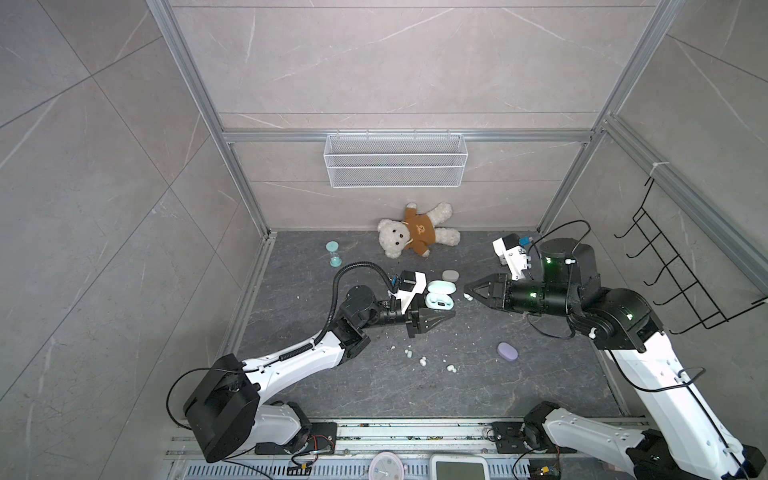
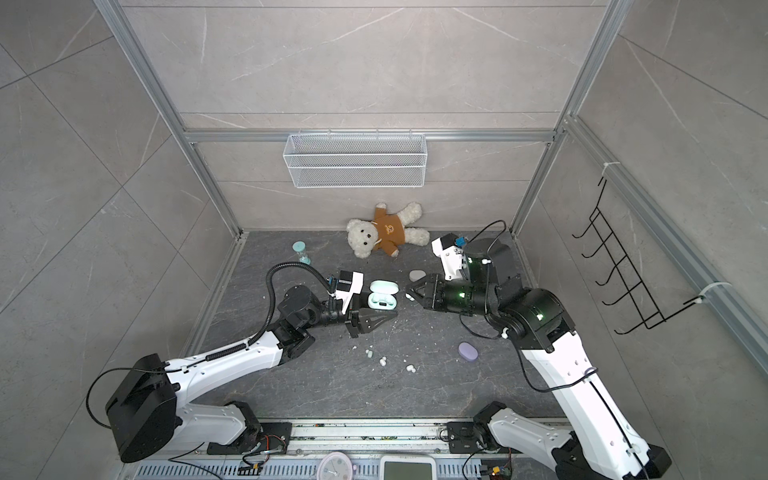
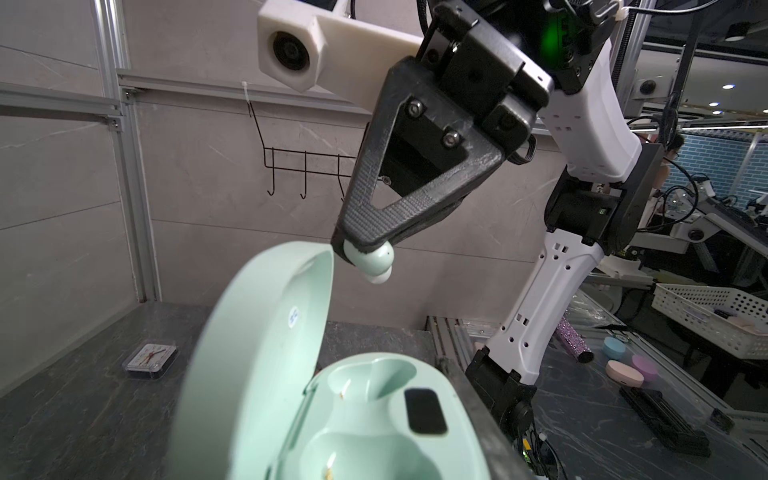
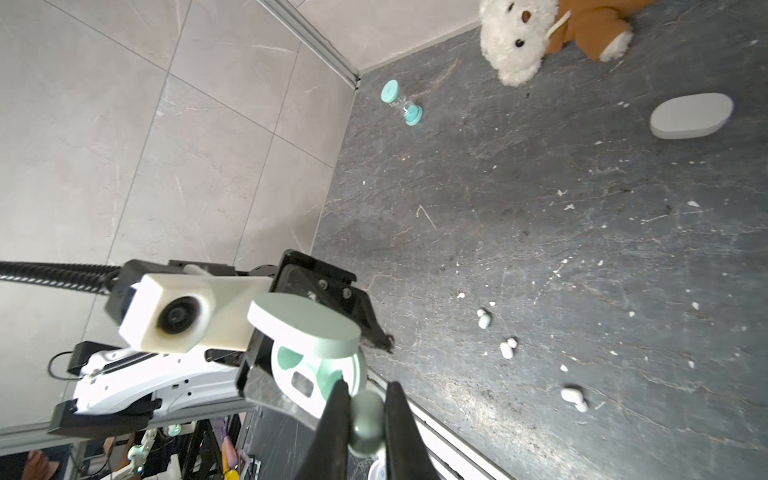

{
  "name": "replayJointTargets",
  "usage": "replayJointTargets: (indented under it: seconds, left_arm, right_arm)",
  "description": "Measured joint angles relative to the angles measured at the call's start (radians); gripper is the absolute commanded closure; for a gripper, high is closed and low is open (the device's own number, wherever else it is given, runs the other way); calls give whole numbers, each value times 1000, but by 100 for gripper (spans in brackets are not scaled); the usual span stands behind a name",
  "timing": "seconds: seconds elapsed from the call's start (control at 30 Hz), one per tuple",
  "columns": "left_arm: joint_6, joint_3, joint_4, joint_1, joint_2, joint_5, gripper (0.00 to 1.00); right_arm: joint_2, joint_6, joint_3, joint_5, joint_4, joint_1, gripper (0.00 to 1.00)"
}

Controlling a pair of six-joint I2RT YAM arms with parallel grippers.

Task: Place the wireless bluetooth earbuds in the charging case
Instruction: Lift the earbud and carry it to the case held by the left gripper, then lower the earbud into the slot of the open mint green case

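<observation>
Right jaws are clamped on 1 mint earbud (image 3: pixel 369 261), pinched across its rounded body, and its ear-tip end pokes out past the fingertips. Left jaws are clamped on the open mint charging case (image 1: pixel 439 301).

Key relation: the bud hangs just beside the case, off the end facing the right arm. It is apart from the case, near the raised lid's edge in the left wrist view, and not yet over the wells. The case's long axis runs from the left jaws toward the right jaws. Its lid stands on the long edge away from the arm bases. Both wells look empty, with 2 gold contact pins showing.

I'd judge the next move is a short carry over the nearer well, then down. The right arm does it and the left holds steady.

Case and bud are smooth matte plastic. The case is a pebble oval with moulded wells and a dark window between them. The jaws are black ribbed triangles. The bench (image 1: pixel 415 395) is dark, stone-look and crumb-littered.

More loose earbuds (image 1: pixel 423 360) lie on the bench between the case and the arm bases. A lilac case (image 1: pixel 508 352) lies shut, well apart from the mint case. A grey-white case (image 1: pixel 450 275) lies shut just beyond it.
</observation>
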Motion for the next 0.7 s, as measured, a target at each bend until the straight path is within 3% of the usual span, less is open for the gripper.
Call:
replayJointTargets:
  seconds: [0.33, 0.7]
  left_arm:
    - [-34, 13, 41, 5, 14, 30, 70]
    - [-46, 13, 43, 5, 14, 31, 70]
  right_arm:
    - [-3, -14, 17, -105, 23, 9, 86]
    - [22, -30, 14, -119, 39, 87, 86]
